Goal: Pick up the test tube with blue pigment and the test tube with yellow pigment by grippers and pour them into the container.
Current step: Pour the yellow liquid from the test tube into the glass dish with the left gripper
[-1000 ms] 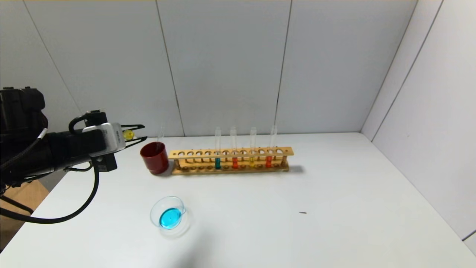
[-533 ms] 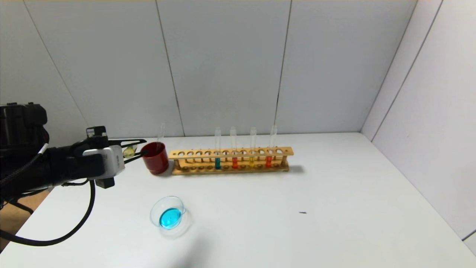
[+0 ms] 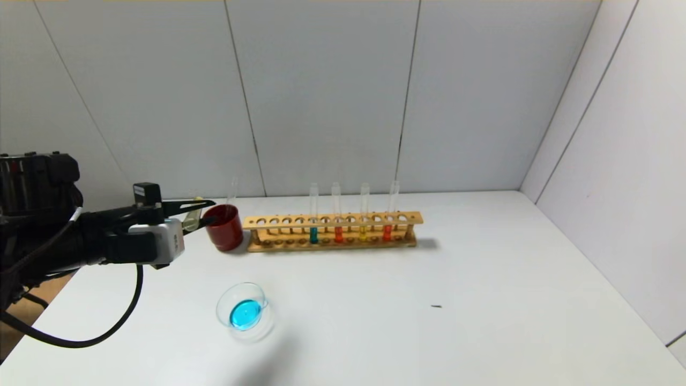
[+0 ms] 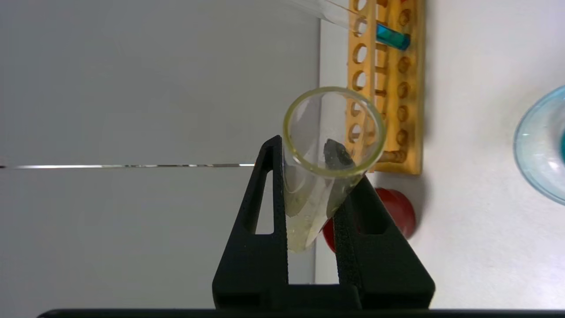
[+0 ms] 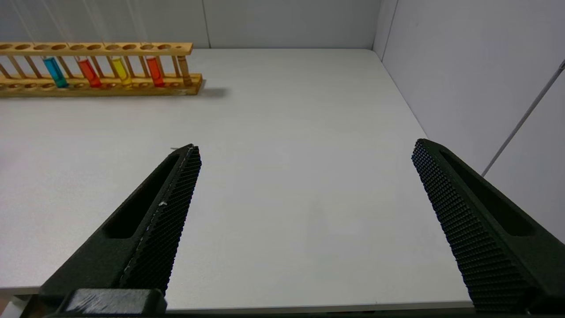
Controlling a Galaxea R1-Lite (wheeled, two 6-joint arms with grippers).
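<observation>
Now left claw (image 4: 315, 194) grips the test tube with yellow pigment (image 4: 324, 154), just beside red cup (image 3: 224, 227); tube tipped well over, clear w/ thin yellowish film. Right claw (image 5: 304, 172) wide open, well apart from cup.

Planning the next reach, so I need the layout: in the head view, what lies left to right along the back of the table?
Left gripper shut on an emptied clear glass tube → dark red opaque cup → wooden test tube rack holding teal, orange-red, yellow and orange-red tubes.
</observation>
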